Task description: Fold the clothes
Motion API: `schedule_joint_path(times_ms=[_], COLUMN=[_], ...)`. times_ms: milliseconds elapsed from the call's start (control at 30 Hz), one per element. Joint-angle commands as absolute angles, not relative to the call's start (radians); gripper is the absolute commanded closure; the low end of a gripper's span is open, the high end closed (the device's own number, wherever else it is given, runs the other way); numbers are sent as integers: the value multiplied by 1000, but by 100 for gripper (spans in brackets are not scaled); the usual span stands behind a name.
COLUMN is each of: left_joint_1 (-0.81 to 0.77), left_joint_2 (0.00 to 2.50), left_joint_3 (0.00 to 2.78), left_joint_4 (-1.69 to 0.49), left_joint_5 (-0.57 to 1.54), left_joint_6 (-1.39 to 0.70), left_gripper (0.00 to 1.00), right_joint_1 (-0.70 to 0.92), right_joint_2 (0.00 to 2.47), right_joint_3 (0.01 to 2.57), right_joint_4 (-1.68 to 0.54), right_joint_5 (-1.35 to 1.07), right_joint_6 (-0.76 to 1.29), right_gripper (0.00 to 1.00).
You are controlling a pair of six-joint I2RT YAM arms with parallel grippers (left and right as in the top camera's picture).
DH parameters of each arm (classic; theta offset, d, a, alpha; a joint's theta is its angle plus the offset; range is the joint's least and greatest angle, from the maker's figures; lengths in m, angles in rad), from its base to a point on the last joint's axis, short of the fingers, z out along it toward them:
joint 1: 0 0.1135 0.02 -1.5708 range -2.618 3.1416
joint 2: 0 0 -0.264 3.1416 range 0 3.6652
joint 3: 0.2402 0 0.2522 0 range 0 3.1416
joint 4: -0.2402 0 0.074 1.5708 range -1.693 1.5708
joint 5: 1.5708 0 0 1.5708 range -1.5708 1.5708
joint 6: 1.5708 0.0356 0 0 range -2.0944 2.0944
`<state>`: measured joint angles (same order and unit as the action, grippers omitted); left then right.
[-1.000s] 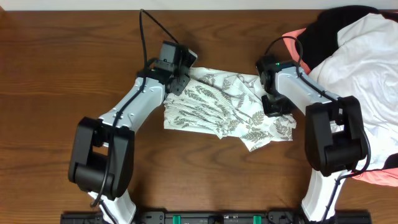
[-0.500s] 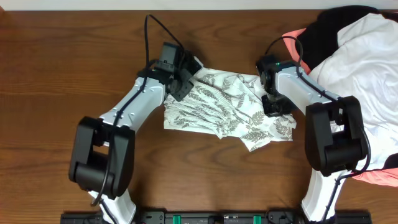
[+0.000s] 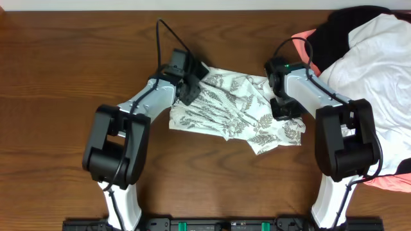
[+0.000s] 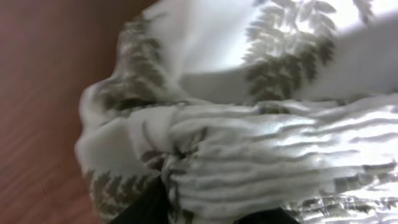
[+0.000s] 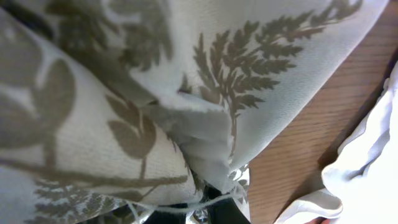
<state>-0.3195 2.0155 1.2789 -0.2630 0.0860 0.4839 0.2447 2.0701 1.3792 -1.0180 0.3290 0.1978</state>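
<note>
Fern-print garment (image 3: 231, 112) is lying crumpled mid-table btwn the two arms. It's not flat at all: the top edge is ridged up and a flap sticks out at the bottom right.

Right gripper (image 3: 282, 108) is clamped on the garment's right edge. In its wrist view the cloth is seen bunched right where the fingers meet. Left gripper (image 3: 191, 78) is pressed into the folds at the top-left corner. Whether it's open or pinching can't be told tbh, since its fingers are buried in fabric in its own cam.

Step in hand is prob getting both ends held so the thing can be stretched out before any fold is made. To be done well imo:
- Only the edge layer should be pinched at the left corner, not the whole wad.
- The cloth should be lifted a bit and drawn apart sideways so the wrinkles get pulled out.
- It's thin, soft stuff, so slipping is to be expected if it's yanked.

Other stuff: a pile at the far right w/ a plain white garment (image 3: 379, 70), a black garment (image 3: 334, 32) behind it and a coral-pink garment (image 3: 385, 181) underneath. The white one is lying just beside the right arm, near the gripped edge, so it could get snagged if that arm is swung outward. Spreading is better aimed toward the left side of the table (image 3: 64, 77).
</note>
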Motion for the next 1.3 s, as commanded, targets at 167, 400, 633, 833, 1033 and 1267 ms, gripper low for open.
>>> schedule_joint_path(times_ms=[167, 400, 633, 833, 1033, 1267], left_joint_1=[-204, -184, -210, -231, -231, -247], left_joint_2=[2030, 2030, 2026, 1963, 1843, 1786], left_joint_3=[1275, 1275, 1275, 1275, 1275, 1274], left_joint_4=[-204, -206, -217, -255, -307, -429], left_joint_5=[33, 34, 79, 79, 78, 101], left_joint_6=[138, 88, 94, 104, 115, 88], left_gripper=[72, 65, 46, 36, 36, 36], right_joint_1=[237, 237, 237, 237, 237, 237], right_joint_2=[2161, 2161, 2161, 2161, 2161, 2161], right_joint_3=[1329, 1329, 1329, 1329, 1329, 1329], right_joint_4=[-1007, -1007, -1007, -1007, -1006, -1004], right_joint_5=[171, 155, 156, 156, 156, 152], right_joint_6=[207, 209, 209, 208, 208, 218], right_gripper=[96, 96, 96, 96, 96, 95])
